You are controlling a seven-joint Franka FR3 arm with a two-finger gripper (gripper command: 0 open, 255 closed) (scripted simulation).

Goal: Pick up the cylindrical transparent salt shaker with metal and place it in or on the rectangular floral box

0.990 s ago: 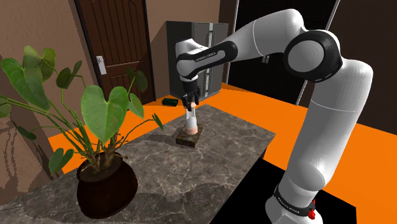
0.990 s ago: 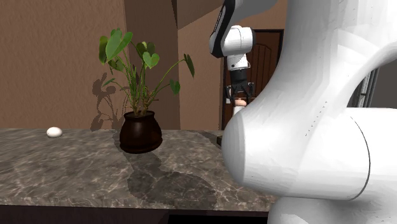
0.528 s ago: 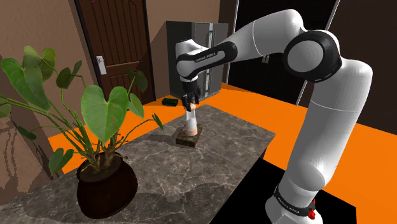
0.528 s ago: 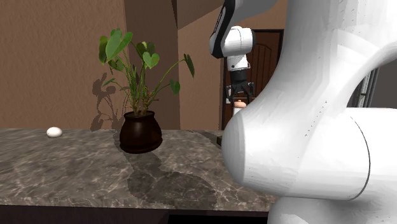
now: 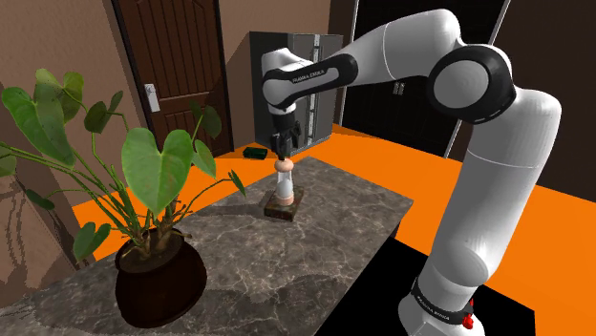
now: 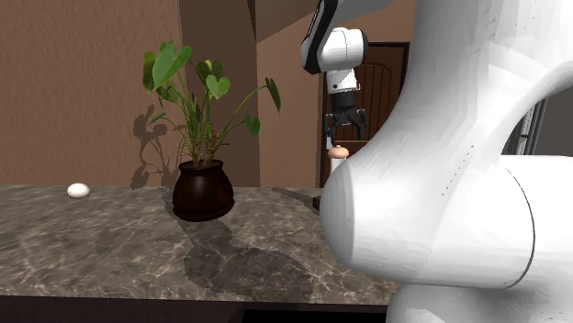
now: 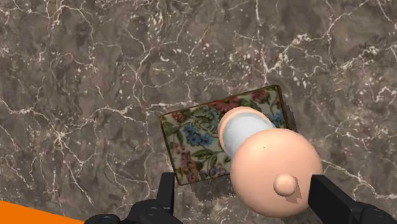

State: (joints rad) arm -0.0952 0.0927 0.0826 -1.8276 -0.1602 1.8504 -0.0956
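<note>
The gripper (image 5: 283, 151) hangs just above the salt shaker (image 5: 284, 183), its 2 fingers spread apart and holding nothing. The shaker, a pale body with a peach cap, stands upright on the floral box (image 7: 194, 137) — this lies on the marble counter (image 5: 334, 239).

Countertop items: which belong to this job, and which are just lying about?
Job: salt shaker, standing on the floral box; open gripper above it.
Lying about: potted plant; small white egg-shaped object.
</note>
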